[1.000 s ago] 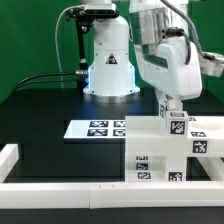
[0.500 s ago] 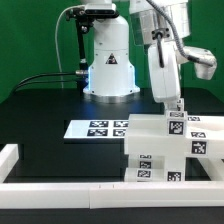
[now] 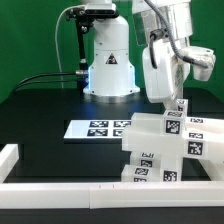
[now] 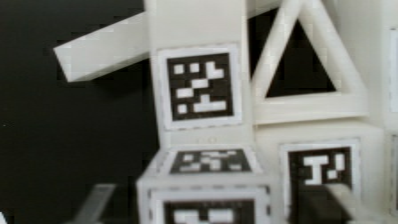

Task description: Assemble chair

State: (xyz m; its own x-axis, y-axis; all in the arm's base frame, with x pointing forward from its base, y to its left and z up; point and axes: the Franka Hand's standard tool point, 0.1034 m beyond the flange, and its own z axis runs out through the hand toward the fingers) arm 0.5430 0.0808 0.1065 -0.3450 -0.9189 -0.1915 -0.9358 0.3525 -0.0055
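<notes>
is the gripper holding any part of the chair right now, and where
Cannot be told: the gripper sits down at the top of the chair, but neither view shows its fingers clamped on a piece.

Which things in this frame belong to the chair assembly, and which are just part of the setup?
Job in hand:
- chair, a white stepped stack of tagged blocks
- claw, right at the chair's top

Just there:
- marker board, flat on the table
- border rail, along the front edge
- black table

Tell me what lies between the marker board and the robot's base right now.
Nothing: in the exterior view, only bare black table separates the marker board from the robot's base.
</notes>
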